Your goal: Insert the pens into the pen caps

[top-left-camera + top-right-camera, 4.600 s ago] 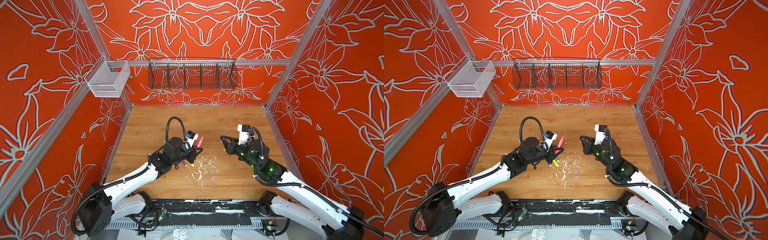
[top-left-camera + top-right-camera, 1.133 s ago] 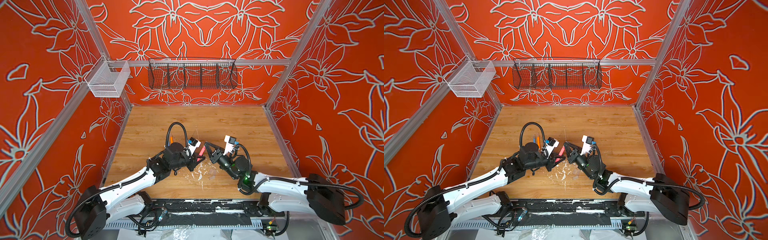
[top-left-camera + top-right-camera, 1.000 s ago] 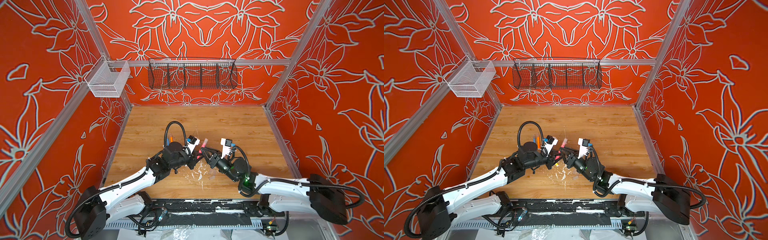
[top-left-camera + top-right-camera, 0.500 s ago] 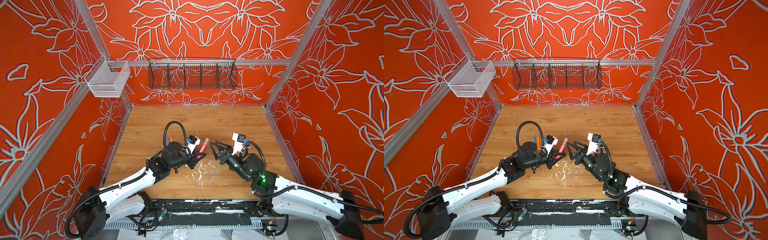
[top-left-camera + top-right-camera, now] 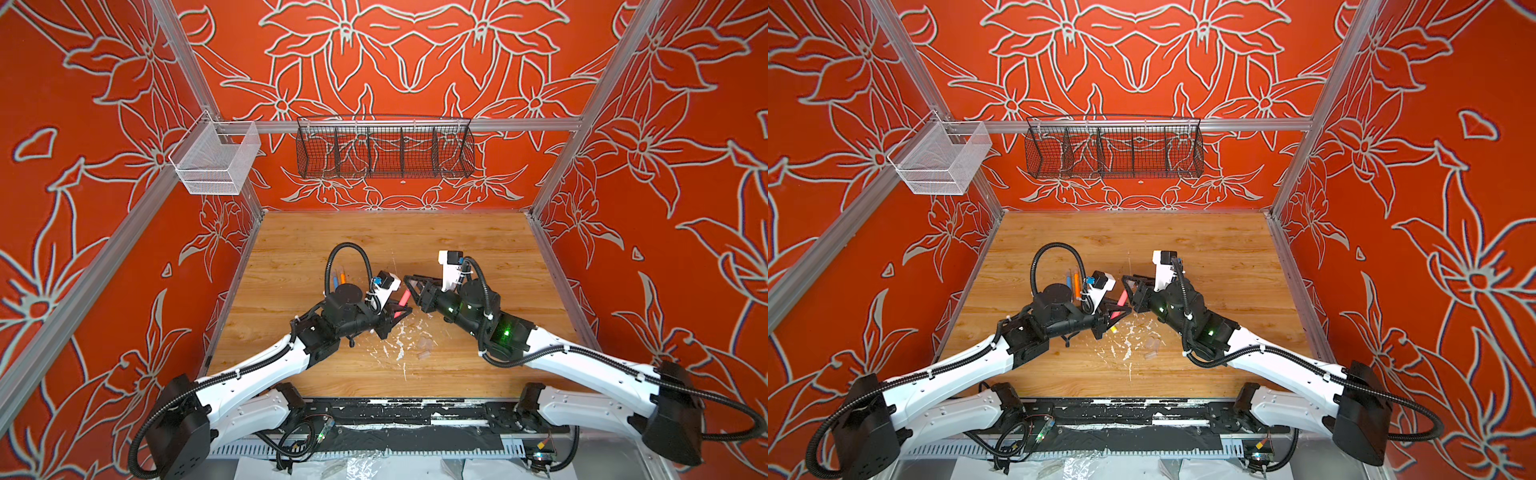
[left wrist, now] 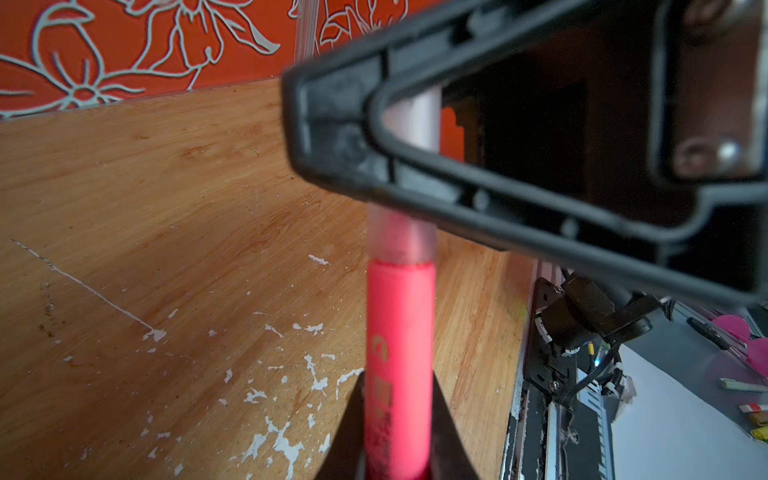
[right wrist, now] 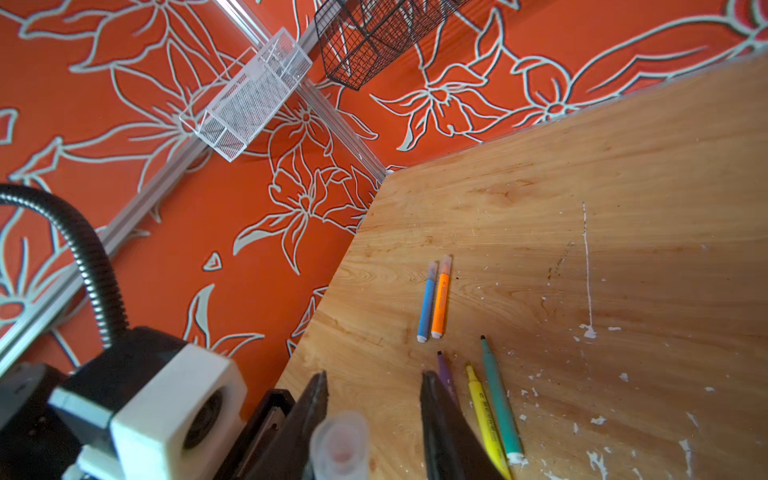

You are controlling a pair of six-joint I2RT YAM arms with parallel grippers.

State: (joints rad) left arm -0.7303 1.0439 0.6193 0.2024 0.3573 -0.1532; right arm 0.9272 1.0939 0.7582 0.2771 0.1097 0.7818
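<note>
Left gripper: pressed together on the lower barrel of the pink pen, holding it clear of the table. In both top views the pen's long axis runs from 7 o'clock at the grip to 1 o'clock at the free end. A translucent cap sits over that free end, its rim against the pink barrel. Whether it is pushed fully home cannot be told.

Right gripper: jaws spread, one on each side of the cap. The right wrist view shows a clear gap on at least one side, so it is not pinching. In a top view this gripper stands just beside the capped end, at 3 o'clock of it, and is the arm nearer the cap. The right wrist view looks almost straight down the cap's end.

Judgement: any further seating push must act along the 7-to-1 line, against the left grip.

Outward from the pen:
- Blue pen and orange pen: capped, side by side, at 10 o'clock of the left gripper.
- Purple pen, yellow pen, green pen: uncapped, on the table beneath the grippers.
- Loose caps: at 5 o'clock of the pink pen, among white flecks
</note>
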